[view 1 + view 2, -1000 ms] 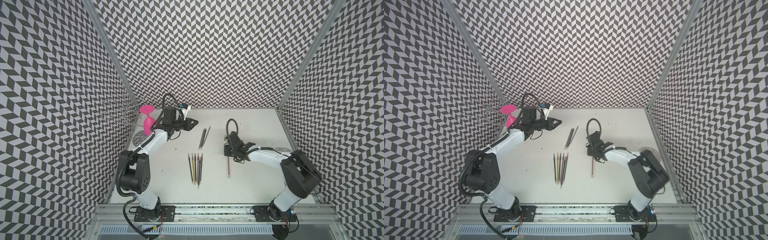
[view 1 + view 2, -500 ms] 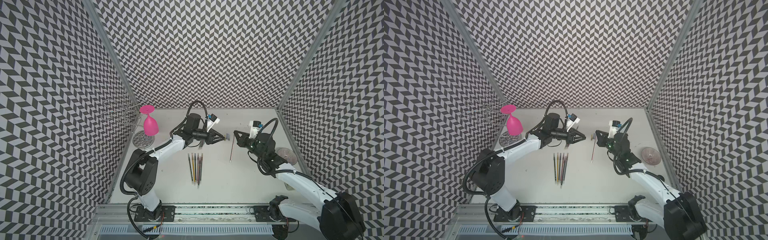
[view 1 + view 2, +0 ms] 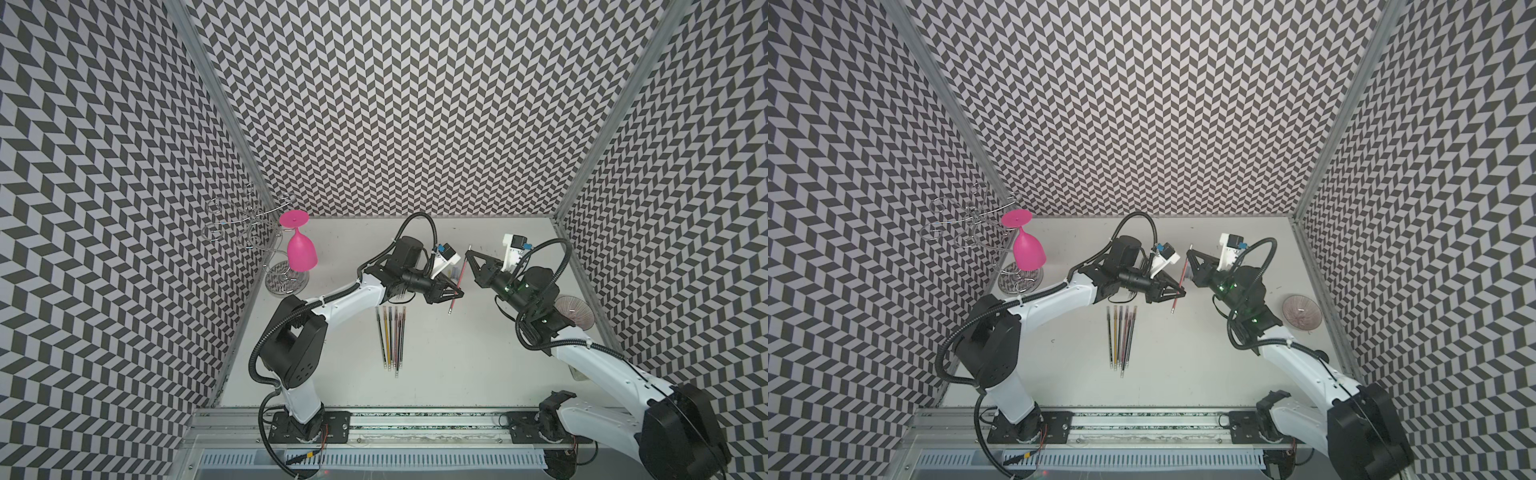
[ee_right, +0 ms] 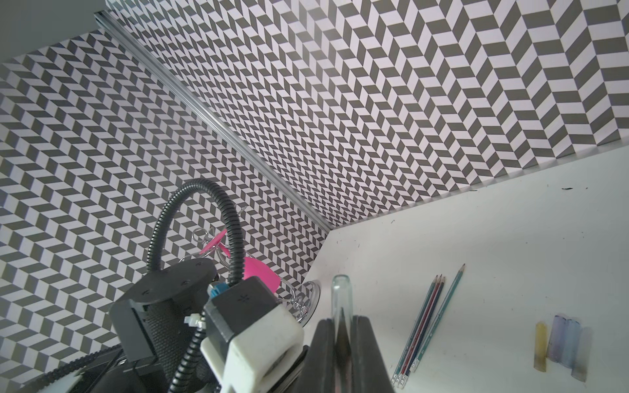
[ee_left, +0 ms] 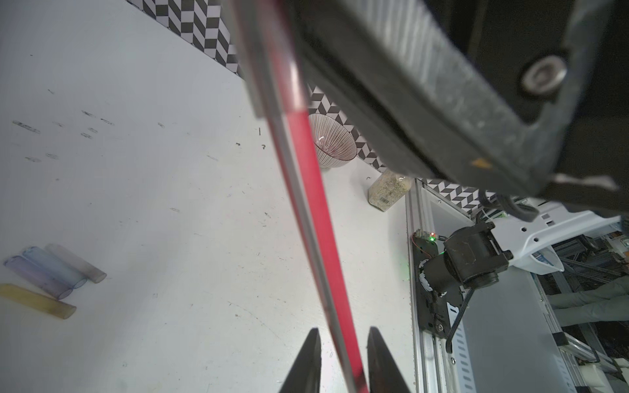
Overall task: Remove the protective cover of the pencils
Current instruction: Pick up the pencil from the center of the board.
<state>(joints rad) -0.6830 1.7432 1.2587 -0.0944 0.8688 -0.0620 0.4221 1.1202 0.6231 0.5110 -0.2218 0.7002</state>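
Right hand [image 4: 342, 320] pinches cover [image 4: 340, 294] — wrist view shows left hand [image 5: 343, 330] ajar around pencil [image 5: 306, 163].

surface: white table [image 3: 457, 365] | centre: pencils [image 3: 391, 336] in a row | back: four cover tubes [image 5: 51, 268] | right: ribbed bowl [image 3: 575, 312] | left corner: wire rack [image 3: 286, 280]

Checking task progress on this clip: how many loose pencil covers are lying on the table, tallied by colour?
yellow cover: 1
purple cover: 1
blue cover: 1
grey cover: 1
Total: 4
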